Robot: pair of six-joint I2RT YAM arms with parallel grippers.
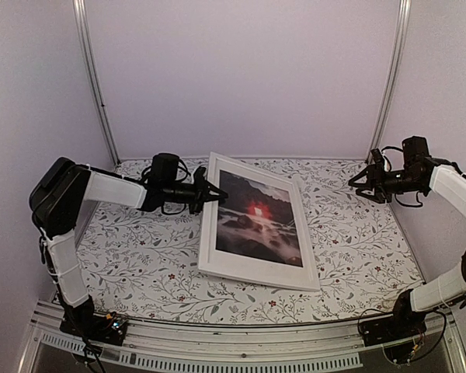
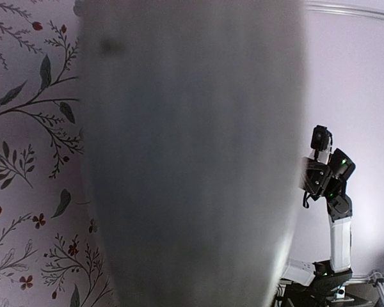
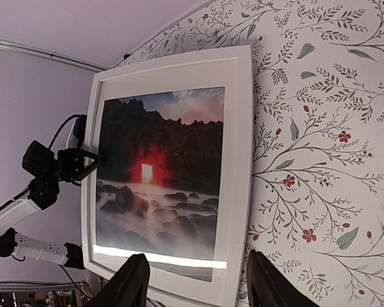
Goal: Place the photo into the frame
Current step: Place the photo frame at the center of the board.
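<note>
Two black-and-white robot arms [image 1: 101, 190] are bending over a table that is wearing a white cloth [image 1: 357, 241] printed with grey-green leafy sprigs and small red flowers. Pale lilac walls [image 1: 241, 70] are closing the space in on three sides. Two slim aluminium posts [image 1: 94, 78] are running up the back corners. A ribbed metal rail [image 1: 241, 338] is crossing the bottom of the overhead view, carrying both bases.

The large rectangular picture frame with the thin white rim [image 1: 208, 233] is tilted up over the centre of the cloth, skewed, its long sides running from upper left toward lower right. The large glossy photo of a dark rocky landscape with a red-orange glow [image 1: 256, 221] is sitting inside it, bordered by a wide white surround. In the right wrist view a bright strip of light is reflecting across the photo's lower edge.

The left gripper [image 1: 212, 194] is meeting the frame's left rim, just left of centre in the overhead view. It is pinching the rim, and its own camera is showing mostly a blurred grey-white mass [image 2: 192, 153]. The right gripper [image 1: 359, 182] is hanging in the air at the upper right, well apart from the frame, its fingers [image 3: 136, 281] partly open.
</note>
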